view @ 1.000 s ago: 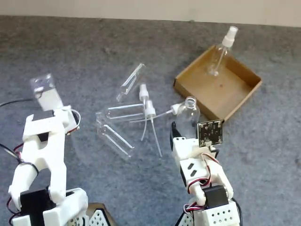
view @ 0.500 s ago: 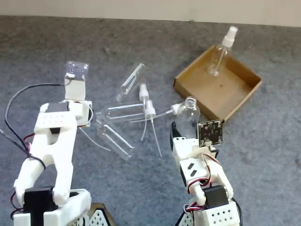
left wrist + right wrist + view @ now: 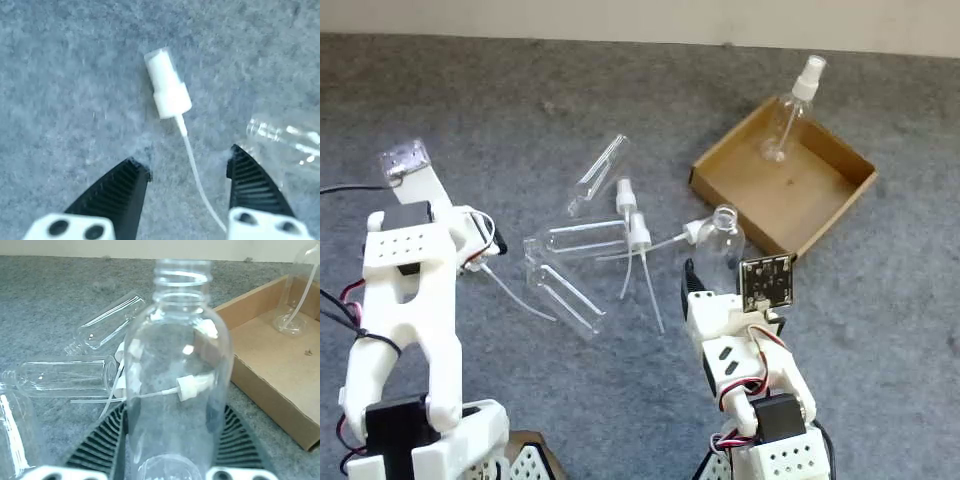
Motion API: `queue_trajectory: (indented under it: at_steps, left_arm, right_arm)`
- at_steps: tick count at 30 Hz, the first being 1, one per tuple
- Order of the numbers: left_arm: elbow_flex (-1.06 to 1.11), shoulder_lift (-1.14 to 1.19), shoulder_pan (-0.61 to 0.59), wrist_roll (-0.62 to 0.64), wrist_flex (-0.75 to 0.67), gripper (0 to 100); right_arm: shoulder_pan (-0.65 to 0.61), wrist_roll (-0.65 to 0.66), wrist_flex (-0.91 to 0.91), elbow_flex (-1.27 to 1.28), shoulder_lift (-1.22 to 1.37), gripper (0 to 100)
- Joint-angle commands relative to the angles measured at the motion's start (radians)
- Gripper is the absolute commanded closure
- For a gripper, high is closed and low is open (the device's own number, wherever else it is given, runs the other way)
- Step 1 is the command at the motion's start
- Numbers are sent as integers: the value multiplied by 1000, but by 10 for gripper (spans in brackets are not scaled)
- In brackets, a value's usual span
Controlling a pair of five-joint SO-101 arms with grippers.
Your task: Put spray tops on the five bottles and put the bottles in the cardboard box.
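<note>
Right now the right gripper (image 3: 172, 432) is clamped on an uncapped clear bottle (image 3: 177, 365), held upright just beside the wall of the cardboard box (image 3: 740, 205) nearest the arms. A capped bottle (image 3: 785, 120) stands in the box's far corner. Well apart from the box, beyond three bare bottles (image 3: 580, 238) and loose spray tops (image 3: 638, 230) lying on the table (image 3: 620, 80), the left gripper (image 3: 187, 160) hangs with jaws spread wide over a white spray top (image 3: 167, 92) lying flat, its thin tube trailing between them.
</note>
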Motion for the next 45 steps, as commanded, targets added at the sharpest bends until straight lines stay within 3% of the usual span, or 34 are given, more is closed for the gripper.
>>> queue_trajectory:
  at_steps: [1,15,20,28,32,37,45]
  left_arm:
    - [18,65,-12,58,-114,780]
    - [-245,522,-91,71,-120,804]
    - [-272,541,-87,23,-120,957]
    - [-275,535,-67,-52,-126,961]
    - [-308,535,-59,-49,-112,961]
    - [-403,535,-36,-51,41,959]
    - [-682,536,44,-52,365,959]
  right_arm:
    - [-10,-2,-25,64,-19,871]
    - [-10,-2,-25,64,-19,871]
    - [-10,-2,-25,64,-19,871]
    - [-18,-8,-27,64,-19,871]
    - [-110,-5,-27,64,-19,871]
    - [-185,-2,-25,65,-19,871]
    - [-183,-2,-25,64,-19,871]
